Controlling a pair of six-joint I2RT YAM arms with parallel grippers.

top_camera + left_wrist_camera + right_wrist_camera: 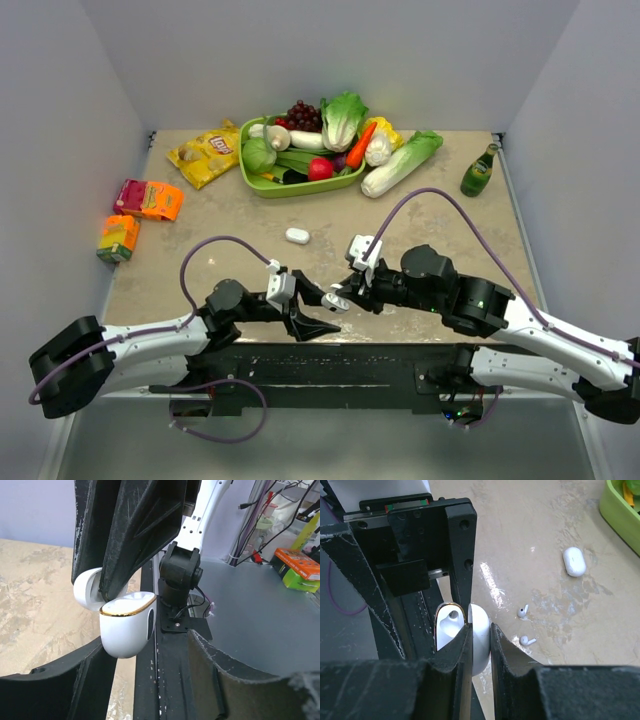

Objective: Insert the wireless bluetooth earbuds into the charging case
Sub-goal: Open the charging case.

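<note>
From above, we see the left gripper [328, 310] and the right gripper [345, 292] meeting near the 6 o'clock edge of the beige table [450, 230]. A glossy white pebble-shaped plastic charging case [334, 301] sits between them. A closed white oval case [297, 236] lies at 11 o'clock from them. The lime-green plastic tray [255, 182] of toy vegetables sits at 12 o'clock.

On the left wrist view, the charging case [125, 632] hangs open, gold rim up. The right gripper's black fingers [135, 530] come down from 12 o'clock and pinch its lid [86, 591]. The left jaws stand apart around the body, gripping nothing: one finger is close against it at 8 o'clock, the other clear at 3 o'clock.

On the right wrist view, the right jaws are clamped on the lid [480, 640]. Two tiny glossy white plastic earbuds [522, 611] lie loose on the table at 3 o'clock of the case, near each other and outside it.
</note>
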